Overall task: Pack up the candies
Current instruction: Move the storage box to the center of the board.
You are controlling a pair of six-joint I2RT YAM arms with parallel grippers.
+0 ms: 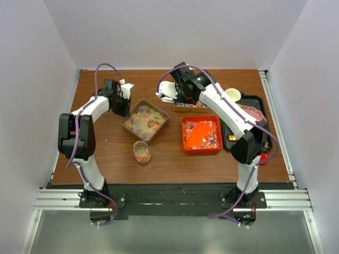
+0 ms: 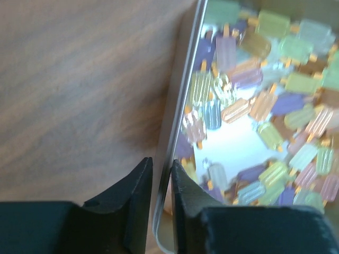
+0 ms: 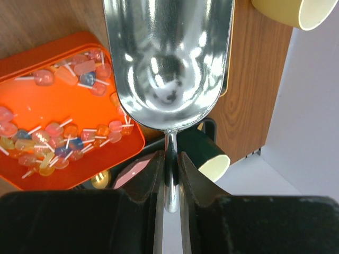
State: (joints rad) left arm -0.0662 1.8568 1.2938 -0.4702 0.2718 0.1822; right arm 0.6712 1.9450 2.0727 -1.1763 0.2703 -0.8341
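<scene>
Pastel candies (image 1: 144,120) fill a square metal tray (image 1: 127,124); close up they show in the left wrist view (image 2: 265,106). My left gripper (image 1: 123,108) is part open over that tray's left rim (image 2: 177,121), one finger on each side of it (image 2: 161,177). Orange-yellow-red candies (image 1: 200,133) lie in an orange tray (image 1: 185,148), also in the right wrist view (image 3: 58,143). Red-blue-white candies (image 1: 190,105) sit in a small tray behind it. My right gripper (image 1: 177,94) is shut on the handle of an empty metal scoop (image 3: 169,63), held above the table (image 3: 170,166).
A small clear jar (image 1: 142,152) with some candies stands in front of the metal tray. A black tray (image 1: 265,114) at the right holds a pink plate (image 1: 254,112) and cups; a cream cup (image 3: 296,10) and a dark cup (image 3: 212,156) show by the scoop.
</scene>
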